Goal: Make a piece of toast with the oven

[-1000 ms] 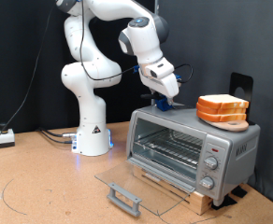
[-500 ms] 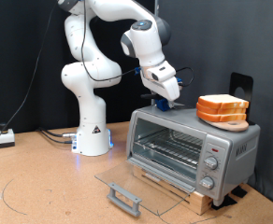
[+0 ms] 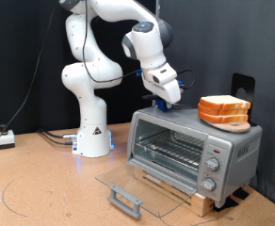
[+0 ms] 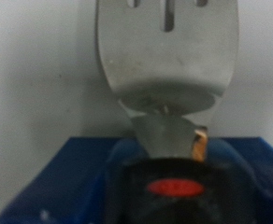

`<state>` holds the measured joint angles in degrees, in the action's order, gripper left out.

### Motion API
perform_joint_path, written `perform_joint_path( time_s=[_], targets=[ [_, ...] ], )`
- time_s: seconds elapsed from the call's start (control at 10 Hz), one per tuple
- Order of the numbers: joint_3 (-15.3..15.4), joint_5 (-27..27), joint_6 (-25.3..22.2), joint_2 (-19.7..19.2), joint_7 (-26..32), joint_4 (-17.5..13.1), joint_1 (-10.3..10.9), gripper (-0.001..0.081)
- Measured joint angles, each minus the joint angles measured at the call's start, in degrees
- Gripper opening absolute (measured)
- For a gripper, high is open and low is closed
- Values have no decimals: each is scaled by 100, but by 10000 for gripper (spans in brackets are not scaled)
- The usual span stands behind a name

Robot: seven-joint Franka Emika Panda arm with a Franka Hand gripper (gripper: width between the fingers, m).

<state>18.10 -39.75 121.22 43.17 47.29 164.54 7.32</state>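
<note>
While over oven (image 3: 189, 143) — hand (image 3: 168, 104) unmoved

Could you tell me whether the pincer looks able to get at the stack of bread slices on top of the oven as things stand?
Probably not: the pincer hovers above the oven top beside the bread stack, but with a spatula in its grip.

The claw (image 3: 169, 102), upper middle of the exterior frame above the oven (image 3: 192, 148), is too small to show how its fingers are set. In the wrist view a blurred metal spatula blade (image 4: 166, 56) runs off the top edge, and a dark handle with a red oval (image 4: 177, 187) is cut off at the bottom. The robot arm's top (image 3: 100, 9) leaves the frame's upper edge.
</note>
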Motion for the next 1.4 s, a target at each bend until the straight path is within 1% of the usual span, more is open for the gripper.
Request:
perform_joint_path(
  time_s=[0.3,0.5,0.6,0.8,0.9,1.0,1.2,1.3,1.4],
  targets=[
    [-7,-9,13,-8,0,-4,-74,394],
    [-118,-232,-1,18,68,-64,-73,394],
    [-270,-389,-78,96,179,-115,-67,394],
    [-673,-465,-529,383,333,-261,-64,394],
    [-832,-465,-766,565,347,-276,-60,394],
    [-804,-439,-763,533,327,-290,-65,394],
    [-845,-566,-274,527,320,-284,-157,394],
    [-966,-630,-64,537,321,-286,-272,394],
    [-1123,-653,11,548,313,-297,-405,394]
  ],
)
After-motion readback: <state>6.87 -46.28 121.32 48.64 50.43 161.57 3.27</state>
